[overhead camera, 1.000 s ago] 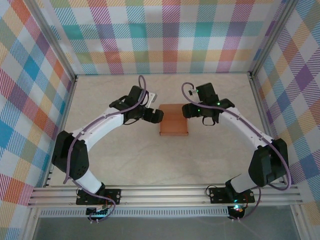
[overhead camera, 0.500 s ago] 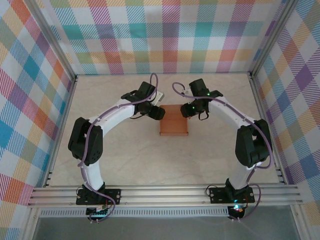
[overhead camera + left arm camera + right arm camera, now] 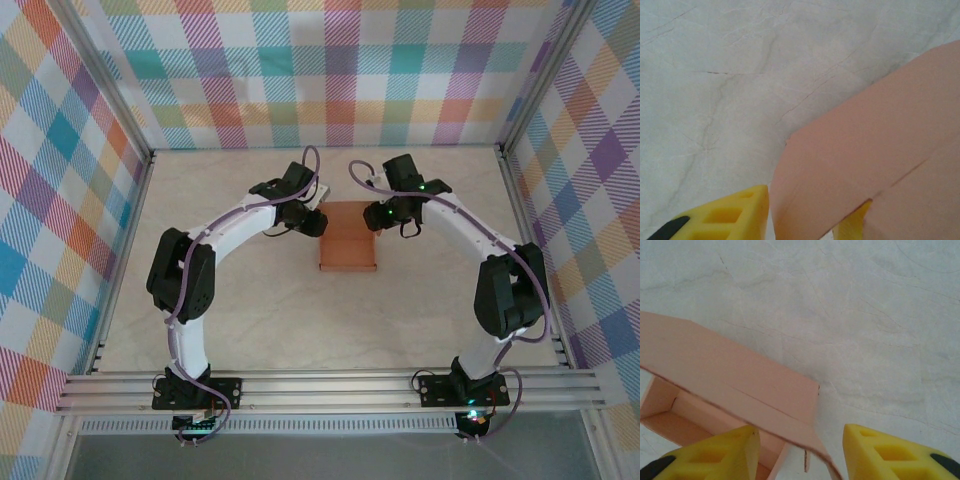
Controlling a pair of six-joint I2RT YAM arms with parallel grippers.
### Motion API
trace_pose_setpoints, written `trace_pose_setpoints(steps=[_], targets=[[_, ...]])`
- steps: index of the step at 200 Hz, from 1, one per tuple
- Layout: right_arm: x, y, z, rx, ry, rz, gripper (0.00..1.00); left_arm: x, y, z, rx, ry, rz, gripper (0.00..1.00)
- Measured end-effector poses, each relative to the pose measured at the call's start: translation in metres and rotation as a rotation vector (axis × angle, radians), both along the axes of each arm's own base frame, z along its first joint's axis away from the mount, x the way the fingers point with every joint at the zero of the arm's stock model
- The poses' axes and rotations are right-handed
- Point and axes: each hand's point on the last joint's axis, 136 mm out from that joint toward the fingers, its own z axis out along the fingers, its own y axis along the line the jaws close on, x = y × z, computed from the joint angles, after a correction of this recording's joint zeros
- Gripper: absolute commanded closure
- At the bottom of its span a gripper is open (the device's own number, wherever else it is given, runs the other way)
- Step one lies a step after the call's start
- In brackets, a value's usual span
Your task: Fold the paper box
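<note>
Left end effector [image 3: 313, 223] is reaching in at the far left corner of the paper box [image 3: 347, 250]. Through its wrist camera I am seeing a salmon flap [image 3: 840, 170] running down between the two yellow fingers [image 3: 725, 220]. One finger is sitting at the lower left of that view, and the other is peeking out from behind the card. A thin sliver of surface [image 3: 250, 320] is showing between the lower-left finger and the flap's edge. I cannot tell whether the fingers are pinching the card or only bracketing it.

Right end effector [image 3: 378, 217] is sitting at the far right corner of the box. Its fingers are standing spread, with a wide gap between them. A curled corner of the card is dipping into that gap, close against one finger and well apart from the other.

Box is lying on the far half of the pale marbled surface, between the two end effectors. Through the right wrist camera I am seeing it partly open, with a panel lifting over a hollow interior. Both arms are arching inward toward it.
</note>
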Motion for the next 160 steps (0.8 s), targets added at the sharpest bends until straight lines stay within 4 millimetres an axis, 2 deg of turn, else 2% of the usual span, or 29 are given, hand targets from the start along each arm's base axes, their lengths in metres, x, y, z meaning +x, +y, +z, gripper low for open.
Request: trace_pose_setpoints(steps=[81,116,130,160], targets=[[0.0031,-0.0023,-0.0020,0.015,-0.026,-0.011,0.55,0.0036,-0.0021,0.0000,-0.012,0.009,0.026,0.89],[0.0022,-0.0044,-0.0028,0.024,-0.019,-0.009,0.60,0.0027,-0.0002,0.0002,0.000,0.019,0.031,0.93],[0.0020,-0.0039,-0.0027,0.027,-0.017,-0.008,0.57,0.0035,-0.0006,0.0006,0.000,0.018,0.030,0.93],[0.0027,-0.0036,-0.0022,0.027,-0.022,-0.004,0.46,0.0041,-0.0009,-0.0004,0.005,0.018,0.024,0.94]])
